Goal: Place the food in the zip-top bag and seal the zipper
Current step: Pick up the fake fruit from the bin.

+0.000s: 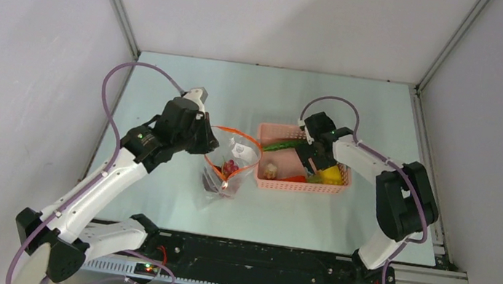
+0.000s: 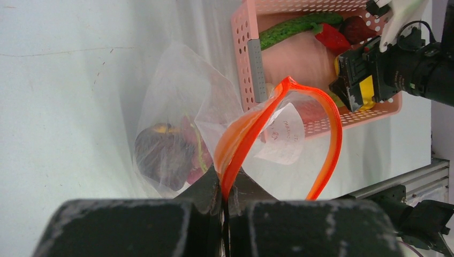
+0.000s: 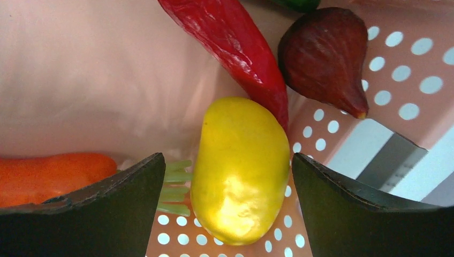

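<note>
The left arm (image 1: 105,180) reaches forward with its elbow bent, left gripper (image 2: 224,195) pinched shut on the zipper (image 2: 243,134). The right arm (image 1: 395,198) folds inward, right gripper (image 3: 227,179) pointing down with fingers spread wide.

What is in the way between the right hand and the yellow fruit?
Nothing visible. The yellow fruit lies in the basket, right between the open fingers of the right hand. The chili sits beyond it, outside the gap.

Bag (image 1: 225,183) just left of basket (image 1: 301,187). Fruit (image 2: 163,155) in bag. Pod (image 2: 300,25) along basket back. Lemon (image 3: 241,171), chili (image 3: 235,48) in basket, right end.
</note>
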